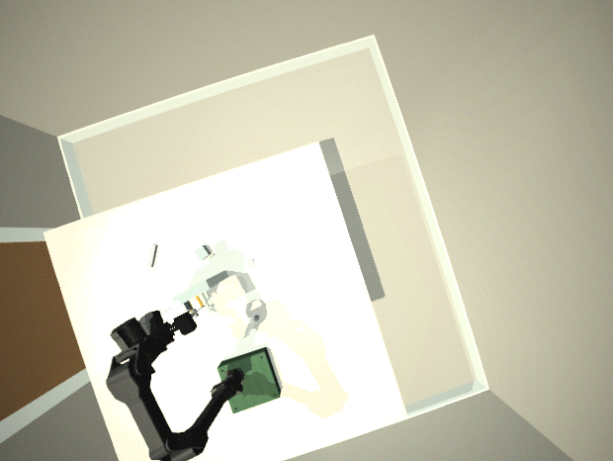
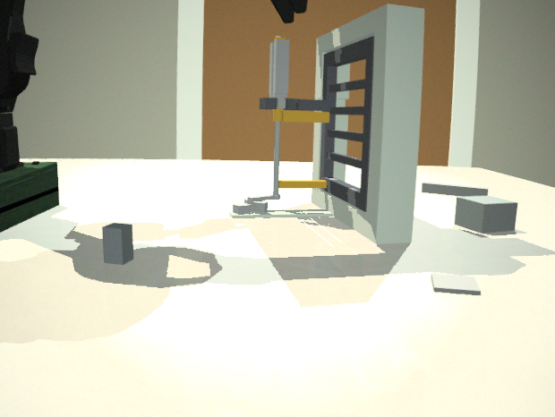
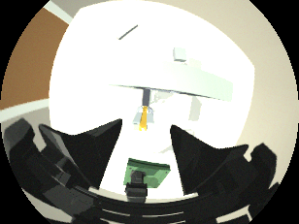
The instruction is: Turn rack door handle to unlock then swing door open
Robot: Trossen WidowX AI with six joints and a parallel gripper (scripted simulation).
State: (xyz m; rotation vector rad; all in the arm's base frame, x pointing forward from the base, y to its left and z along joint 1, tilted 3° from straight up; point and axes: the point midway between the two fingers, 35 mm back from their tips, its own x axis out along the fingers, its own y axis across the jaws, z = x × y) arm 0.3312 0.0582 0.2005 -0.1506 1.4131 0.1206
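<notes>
The pale rack frame (image 2: 395,134) (image 3: 199,79) stands upright on the table, with the dark barred door (image 2: 368,134) shut inside it. The grey upright handle (image 2: 278,72) (image 3: 145,98) stands off the door on yellow brackets (image 2: 300,116) (image 3: 143,120) (image 1: 199,300). My gripper (image 2: 289,11) (image 3: 146,124) (image 1: 190,317) is open and hangs above the top of the handle, apart from it. In the wrist view the handle's top shows between and beyond my two black fingers. Nothing is between the fingers.
The arm's green base (image 1: 252,379) (image 2: 27,188) (image 3: 148,174) sits at the table's near side. On the table lie a small grey block (image 2: 117,243), a grey box (image 2: 484,214), a flat bar (image 2: 454,188) and a flat tile (image 2: 455,284). A low link and foot (image 2: 251,207) sit below the handle.
</notes>
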